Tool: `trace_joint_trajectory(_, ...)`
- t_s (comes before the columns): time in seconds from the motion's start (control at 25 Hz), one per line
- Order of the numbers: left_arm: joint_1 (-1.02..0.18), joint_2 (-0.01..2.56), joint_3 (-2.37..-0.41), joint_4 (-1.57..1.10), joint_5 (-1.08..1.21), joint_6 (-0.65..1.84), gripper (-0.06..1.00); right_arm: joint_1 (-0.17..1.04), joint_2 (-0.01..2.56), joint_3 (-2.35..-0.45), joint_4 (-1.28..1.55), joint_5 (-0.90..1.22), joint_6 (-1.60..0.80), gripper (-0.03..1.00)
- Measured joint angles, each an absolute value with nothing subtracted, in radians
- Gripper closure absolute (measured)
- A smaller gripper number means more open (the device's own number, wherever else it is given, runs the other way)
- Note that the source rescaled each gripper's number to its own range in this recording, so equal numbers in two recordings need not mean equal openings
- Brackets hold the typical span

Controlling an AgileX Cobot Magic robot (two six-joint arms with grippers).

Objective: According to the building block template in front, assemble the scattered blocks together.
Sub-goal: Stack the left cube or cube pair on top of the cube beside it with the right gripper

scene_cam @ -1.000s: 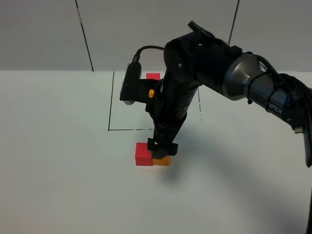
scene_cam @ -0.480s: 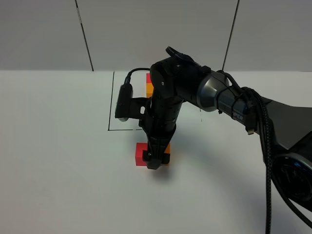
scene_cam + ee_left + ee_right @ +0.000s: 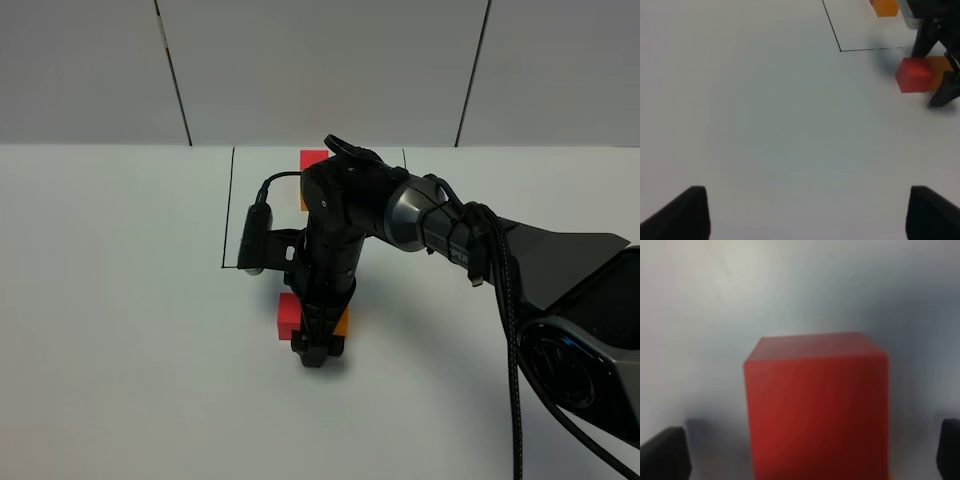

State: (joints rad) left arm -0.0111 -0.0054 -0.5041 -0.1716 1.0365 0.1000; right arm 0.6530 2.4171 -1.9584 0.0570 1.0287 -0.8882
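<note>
Here, the right gripper (image 3: 318, 350) stands low over the scattered blocks, a red cube (image 3: 288, 316) right beside an orange cube (image 3: 342, 322), just outside the drawn square (image 3: 228, 210) framing the building block template (image 3: 313, 159). Its jaws are spread wide, gripping nothing. The left gripper (image 3: 807, 212), also spread, hovers over the white table (image 3: 765, 125), well apart.

I see a plain white bench (image 3: 120, 350) and, behind it, a grey panelled wall (image 3: 320, 70) with dark seams.
</note>
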Motion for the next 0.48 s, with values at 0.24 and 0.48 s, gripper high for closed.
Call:
trace_joint_trajectory(0.24, -0.011, -0.005, -0.504, -0.172, 1.037, 0.1, 0.27, 0.653, 2.429, -1.96, 0.055, 1.0, -0.887, 0.01)
trace_joint_trajectory(0.48, -0.011, -0.005, -0.504, -0.172, 1.037, 0.1, 0.27, 0.653, 2.441, -1.966, 0.058, 1.005, -0.882, 0.03)
